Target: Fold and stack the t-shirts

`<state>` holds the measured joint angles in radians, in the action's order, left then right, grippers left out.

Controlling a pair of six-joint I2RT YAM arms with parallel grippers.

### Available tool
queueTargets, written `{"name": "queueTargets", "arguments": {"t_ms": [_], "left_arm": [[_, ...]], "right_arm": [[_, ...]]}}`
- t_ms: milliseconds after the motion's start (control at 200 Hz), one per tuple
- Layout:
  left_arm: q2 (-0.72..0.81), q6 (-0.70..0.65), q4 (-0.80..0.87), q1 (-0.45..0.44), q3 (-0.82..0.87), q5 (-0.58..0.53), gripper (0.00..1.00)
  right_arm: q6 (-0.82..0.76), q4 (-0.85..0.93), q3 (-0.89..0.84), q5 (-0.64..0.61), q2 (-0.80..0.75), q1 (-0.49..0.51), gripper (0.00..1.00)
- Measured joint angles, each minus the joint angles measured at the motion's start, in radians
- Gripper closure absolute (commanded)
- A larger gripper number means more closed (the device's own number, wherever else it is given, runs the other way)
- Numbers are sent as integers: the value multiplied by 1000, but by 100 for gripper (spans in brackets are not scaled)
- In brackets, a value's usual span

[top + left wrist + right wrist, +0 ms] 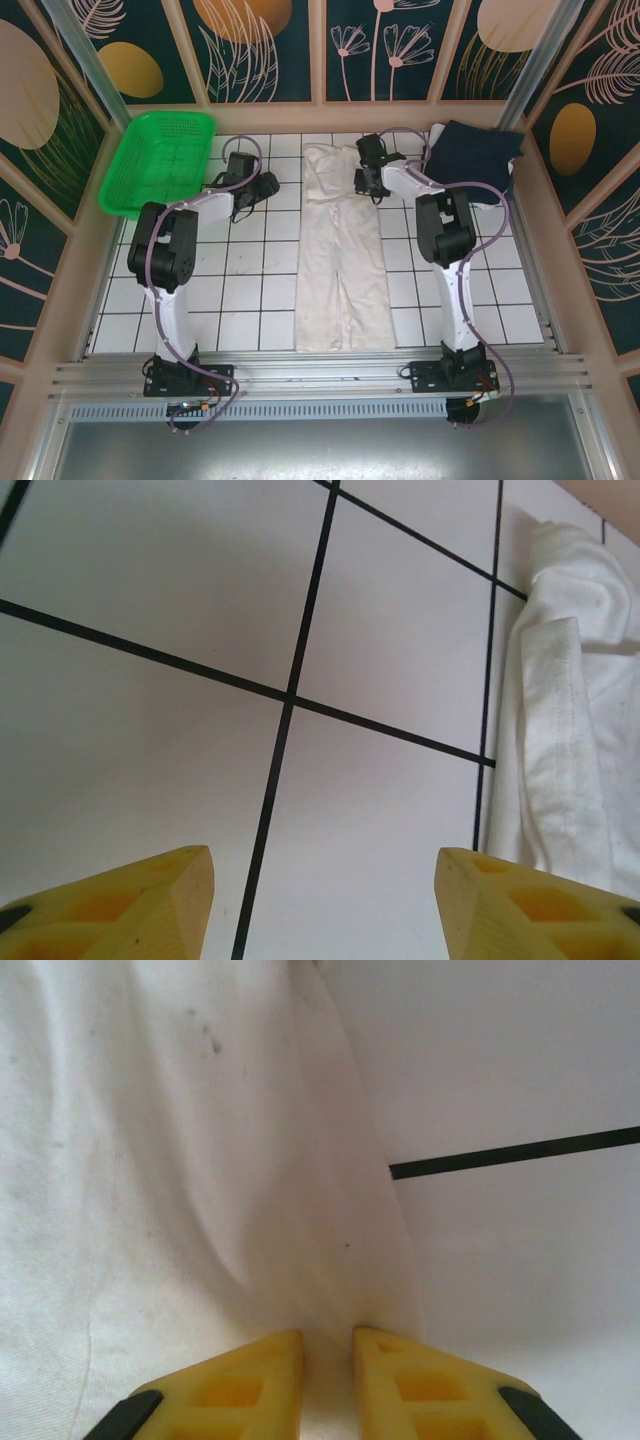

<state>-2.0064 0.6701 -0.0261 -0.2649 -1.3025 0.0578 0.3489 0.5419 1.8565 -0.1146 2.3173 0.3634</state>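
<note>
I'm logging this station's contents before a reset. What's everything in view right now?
cream t-shirt: one, off-white, lying as a long strip down the middle of the table
navy t-shirt: one, dark blue, folded in the far right corner
basket: one, bright green mesh, far left corner
table: one, white tiles with dark lines, under everything
left arm: one, black and white, reaching toward the cream t-shirt's left side
right arm: one, black and white, reaching to the cream t-shirt's right edge
left fingers: two, yellow, apart, over bare tile beside the cream t-shirt
right fingers: two, yellow, nearly together, pinching the cream t-shirt's right edge
</note>
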Motion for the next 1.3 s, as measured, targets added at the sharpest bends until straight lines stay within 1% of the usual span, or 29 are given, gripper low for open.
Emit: {"name": "queueTargets", "arguments": {"t_ms": [105,180,245,310,405,460,505,555,646,711,801,921,1031,1141,1301], "left_arm": [[122,-11,1,-3,90,3,38],[229,-15,5,-13,162,0,38],[307,-18,5,-37,217,-11,38],[383,-18,4,-81,280,-17,38],[474,-2,4,-173,394,-19,39],[517,19,18,-235,464,-22,39],[541,34,40,-282,510,-30,39],[565,54,69,-335,550,-37,39],[607,90,125,-428,607,-50,39],[644,120,154,-495,641,-63,39],[691,170,185,-583,686,-74,40],[712,240,207,-700,726,-91,42],[712,295,218,-793,737,-93,45],[711,316,221,-842,737,-93,46],[710,320,255,-866,737,-88,48]], "right_arm": [[0,19,-1,0,-41,-12,65],[5,0,-77,5,-136,-3,54],[10,-36,-224,7,-282,18,46],[33,-83,-426,6,-475,58,41],[84,-144,-718,18,-740,137,36],[142,-161,-892,34,-887,190,32],[187,-157,-1012,46,-975,226,29],[256,-140,-1126,56,-1051,262,29],[359,-84,-1269,68,-1136,336,29],[428,-32,-1320,71,-1183,403,28],[505,18,-1337,74,-1221,480,29],[576,52,-1337,87,-1228,549,33],[621,80,-1337,94,-1226,601,33],[646,139,-1335,89,-1219,626,34],[661,211,-1334,86,-1219,635,36]]}}
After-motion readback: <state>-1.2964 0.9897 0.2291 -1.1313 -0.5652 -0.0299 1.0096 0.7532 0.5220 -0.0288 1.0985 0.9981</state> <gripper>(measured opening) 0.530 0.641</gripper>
